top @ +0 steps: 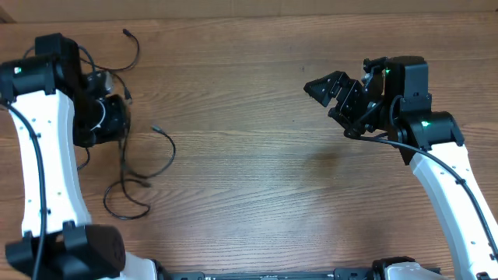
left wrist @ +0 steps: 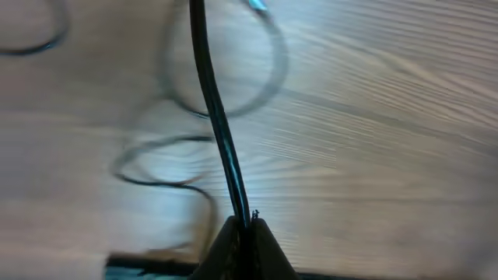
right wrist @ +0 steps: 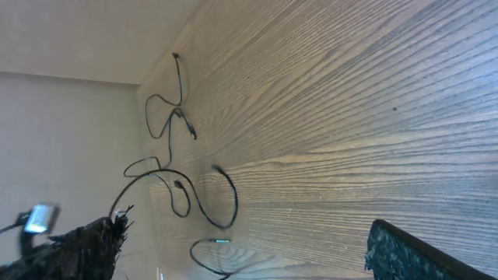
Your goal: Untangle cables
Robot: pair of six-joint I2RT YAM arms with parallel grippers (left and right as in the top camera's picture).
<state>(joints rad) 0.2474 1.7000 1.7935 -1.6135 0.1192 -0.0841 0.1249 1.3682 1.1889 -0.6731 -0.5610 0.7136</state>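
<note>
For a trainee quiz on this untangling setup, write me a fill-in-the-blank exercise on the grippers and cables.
The left gripper is ___ on a black cable.
The right gripper is ___ and holds nothing.
Seen from overhead, the loose cables lie on the table beside the ___ arm.
Missing words: shut; open; left.

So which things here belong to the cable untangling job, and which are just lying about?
Part of the job:
- thin black cables, looped across the left side of the table
- left pincer, shut on one of them
- right pincer, open, holding nothing

Just there:
- wooden table, only the surface they lie on
</note>
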